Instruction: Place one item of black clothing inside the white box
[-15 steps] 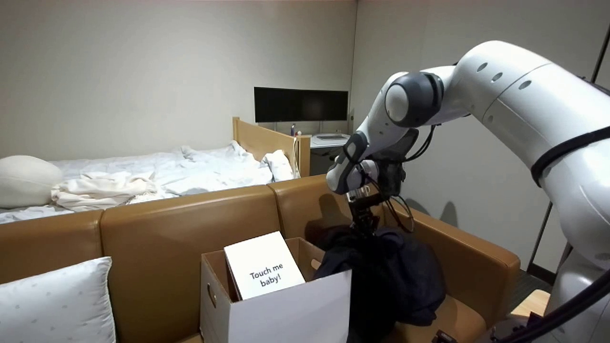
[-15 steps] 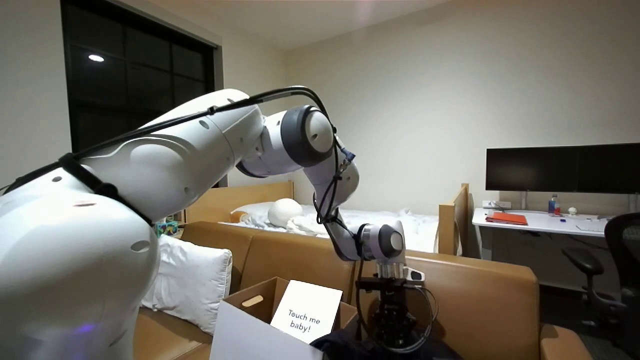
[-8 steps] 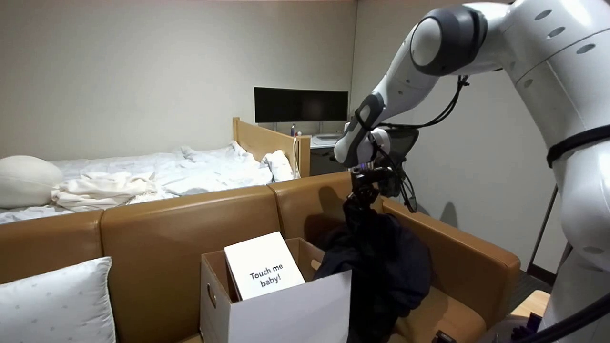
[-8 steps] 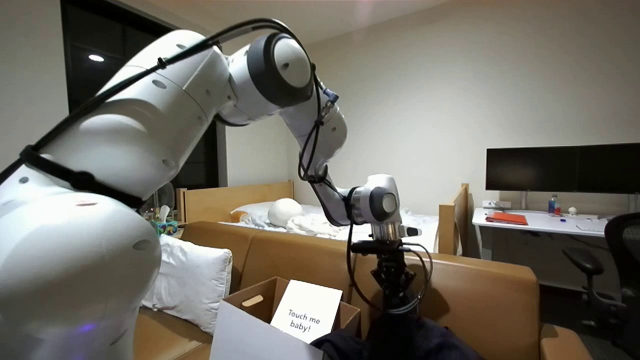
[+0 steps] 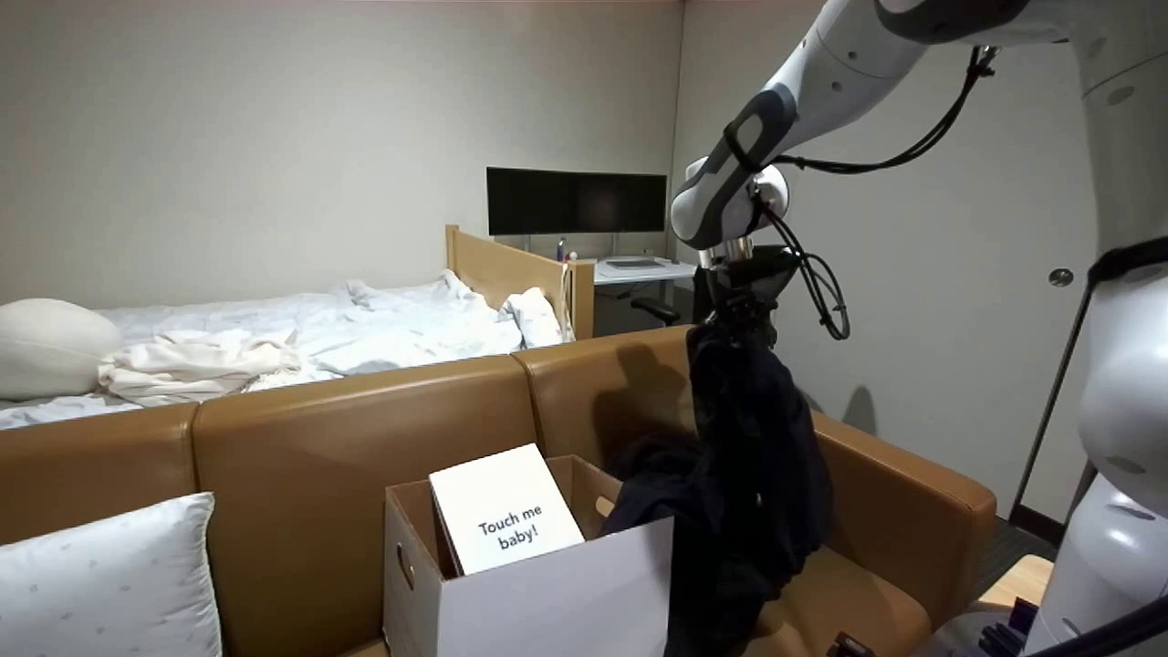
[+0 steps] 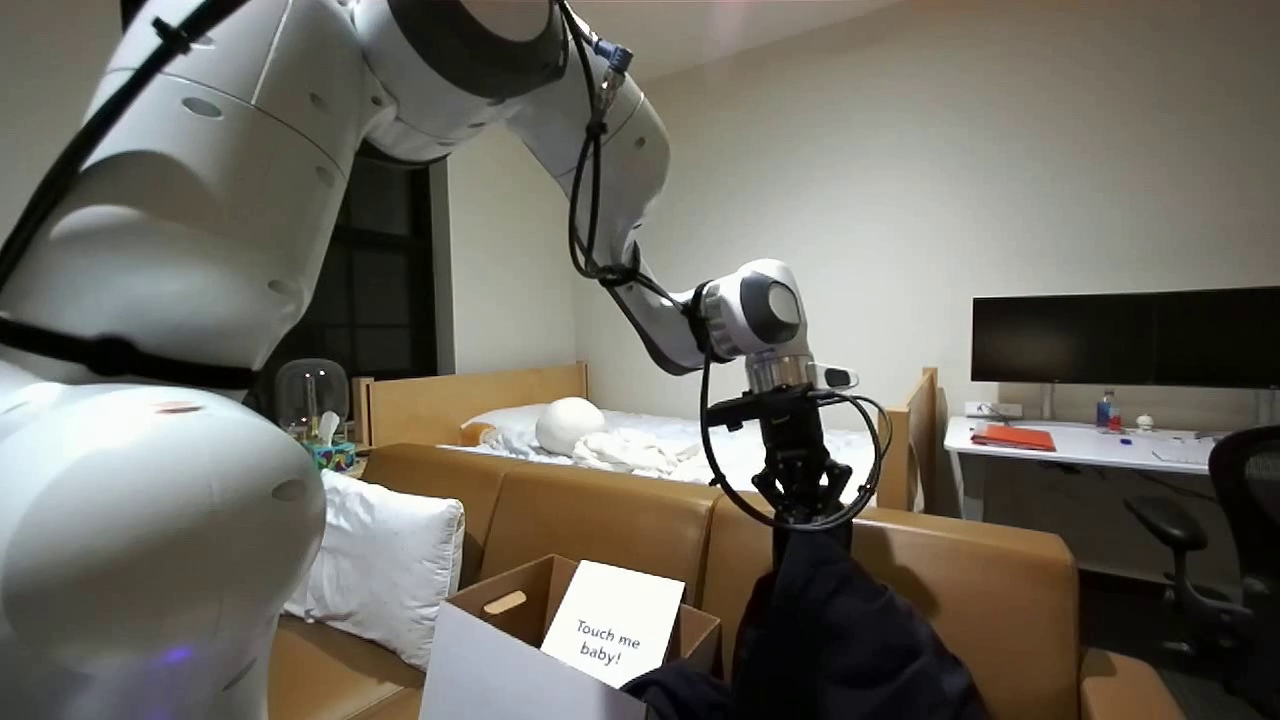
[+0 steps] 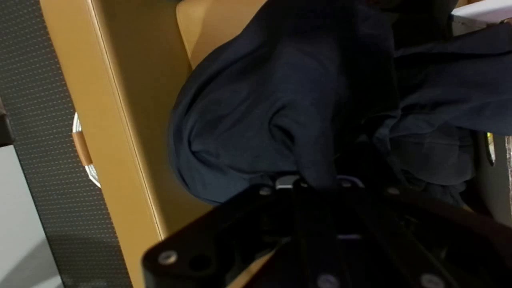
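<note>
The claw (image 6: pixel 808 522) is clamped on a pinch of the black cloth (image 5: pixel 757 456), which hangs from it over the surface (image 5: pixel 849 598), beside the box (image 5: pixel 557 602) and outside it. In the wrist view the fabric is bunched in the grip, but how deep the bite goes is hidden. If it is shallow, the weight below could pull the pinch loose, most likely on a quick swing or a hard stop.

A dark fold (image 7: pixel 456 88) lies across the edge of the box. Whether it belongs to the held cloth or to a second garment cannot be told. If it is separate but tangled, two items may go in where one is wanted; if it is joined, a sideways pull could drag or tip the box.

Length is the next worry. The cloth's lower end runs out of the picture, so part of it may well rest on the surface, and too little lift would let it snag on the box's edge and end up half outside. The sign (image 5: pixel 511 511), which leans inside the box with its top above the edge, narrows the mouth: cloth lowered onto it could knock it over, or drape on top and slide back out
</note>
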Available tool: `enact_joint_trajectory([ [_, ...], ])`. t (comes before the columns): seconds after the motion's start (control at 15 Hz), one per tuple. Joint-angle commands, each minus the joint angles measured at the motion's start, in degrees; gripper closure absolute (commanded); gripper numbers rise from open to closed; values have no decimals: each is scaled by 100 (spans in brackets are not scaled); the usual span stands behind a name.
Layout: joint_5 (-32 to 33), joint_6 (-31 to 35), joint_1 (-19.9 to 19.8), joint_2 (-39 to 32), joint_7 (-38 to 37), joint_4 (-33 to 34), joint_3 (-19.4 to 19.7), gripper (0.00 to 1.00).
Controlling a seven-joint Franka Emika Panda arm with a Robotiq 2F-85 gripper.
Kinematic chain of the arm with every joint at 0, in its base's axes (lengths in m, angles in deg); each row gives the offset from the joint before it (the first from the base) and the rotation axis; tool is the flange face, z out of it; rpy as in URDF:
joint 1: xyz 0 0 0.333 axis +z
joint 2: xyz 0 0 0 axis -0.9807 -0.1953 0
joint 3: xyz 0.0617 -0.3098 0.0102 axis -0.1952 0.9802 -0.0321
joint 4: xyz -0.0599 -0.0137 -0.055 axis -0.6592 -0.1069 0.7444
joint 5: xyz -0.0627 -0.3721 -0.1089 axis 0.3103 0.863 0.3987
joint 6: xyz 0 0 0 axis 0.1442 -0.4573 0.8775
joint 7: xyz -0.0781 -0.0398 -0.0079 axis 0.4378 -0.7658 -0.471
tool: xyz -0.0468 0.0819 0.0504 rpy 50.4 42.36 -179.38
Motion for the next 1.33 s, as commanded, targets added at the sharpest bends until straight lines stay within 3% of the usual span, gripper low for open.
enact_joint_trajectory([
  [0.0, 57, -19, -141, 3, -35, -16, -157, 99],
  [0.13, 51, 28, -45, 148, 21, 31, -300, 99],
  [0.67, 2033, 122, 704, 1551, -976, 435, -682, 99],
  [0.87, 1857, -364, 734, 2145, -1880, 635, -1004, 99],
  [1.0, 2157, -545, 720, 2543, -2456, 737, -1270, 99],
  [1.07, 2431, -537, 707, 2747, -2574, 766, -1435, 99],
  [1.13, 2027, -416, 570, 2337, -2162, 817, -1379, 99],
  [1.27, 2038, -504, 561, 2529, -2207, 818, -1505, 96],
])
